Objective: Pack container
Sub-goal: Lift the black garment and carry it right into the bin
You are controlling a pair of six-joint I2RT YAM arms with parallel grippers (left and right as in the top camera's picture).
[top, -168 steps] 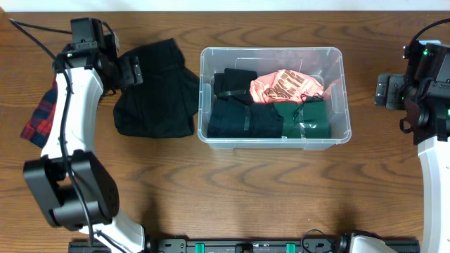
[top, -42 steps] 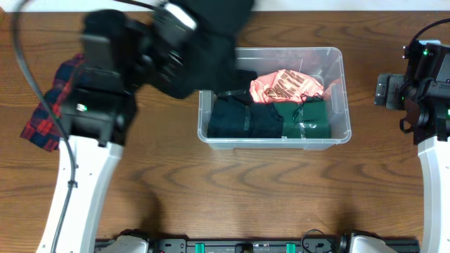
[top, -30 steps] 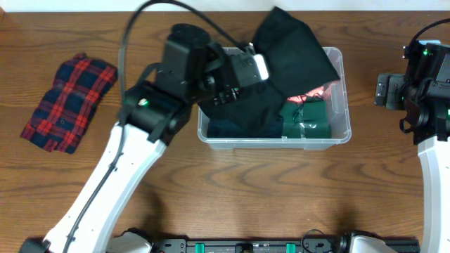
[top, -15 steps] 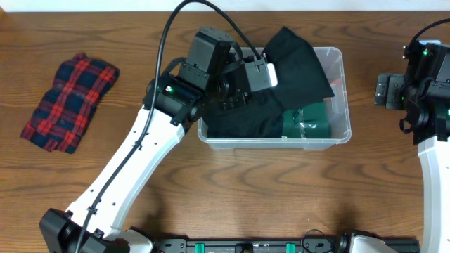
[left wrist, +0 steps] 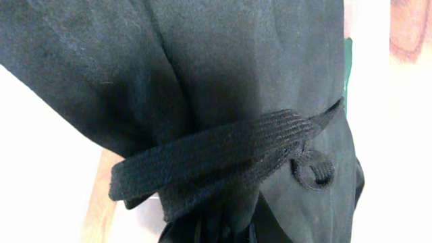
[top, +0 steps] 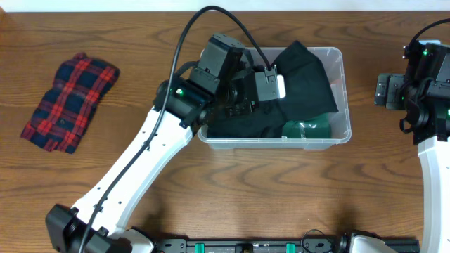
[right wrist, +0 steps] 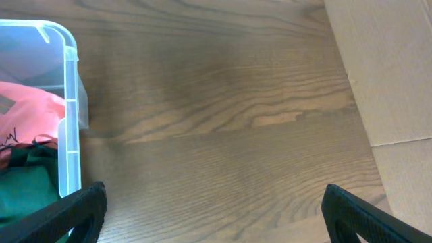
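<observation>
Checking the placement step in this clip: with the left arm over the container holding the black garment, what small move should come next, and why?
Probably lower slightly and open the left end effector. It is shut on the black garment, which already drapes over the folded clothes inside the container, so releasing there should leave it packed inside.

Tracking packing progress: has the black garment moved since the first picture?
Yes. The black garment has moved right: it lay on the table left of the container, and now sits over the container's inside.
</observation>
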